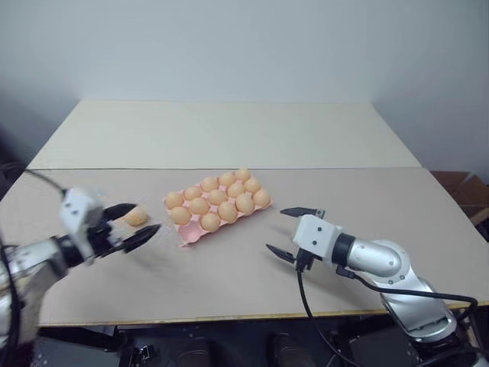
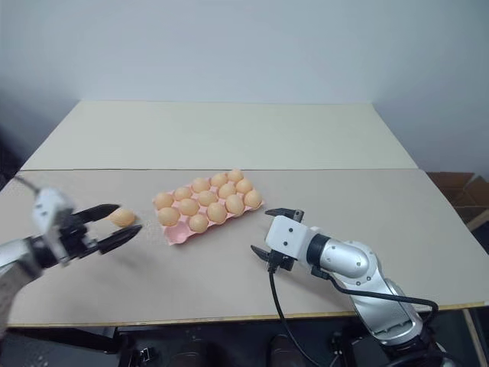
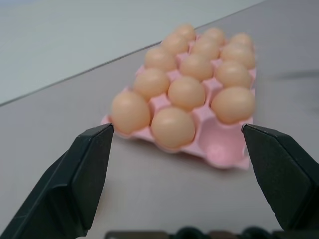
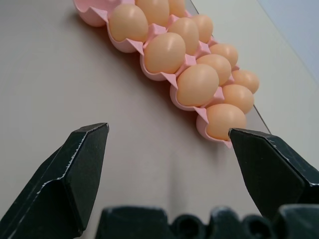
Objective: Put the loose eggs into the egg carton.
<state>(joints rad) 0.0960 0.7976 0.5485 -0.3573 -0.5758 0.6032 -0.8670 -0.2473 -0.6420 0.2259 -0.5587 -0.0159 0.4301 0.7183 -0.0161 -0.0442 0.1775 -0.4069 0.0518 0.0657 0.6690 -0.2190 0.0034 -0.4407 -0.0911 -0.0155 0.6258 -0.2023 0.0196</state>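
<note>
Left gripper (image 1: pixel 131 224) out at the left side, fingers (image 3: pixel 79 174) spread wide, nothing between them, pointing inward and slightly down. Right gripper (image 1: pixel 291 232) at centre-right, fingers (image 4: pixel 75 174) also wide apart and empty, pointing inward-left, slightly down. Both forearms low, reaching in from the near edge.

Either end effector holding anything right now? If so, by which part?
Nothing held. Left end effector and right end effector are both open; one loose egg lies on the table beyond the left one's fingers.
</note>
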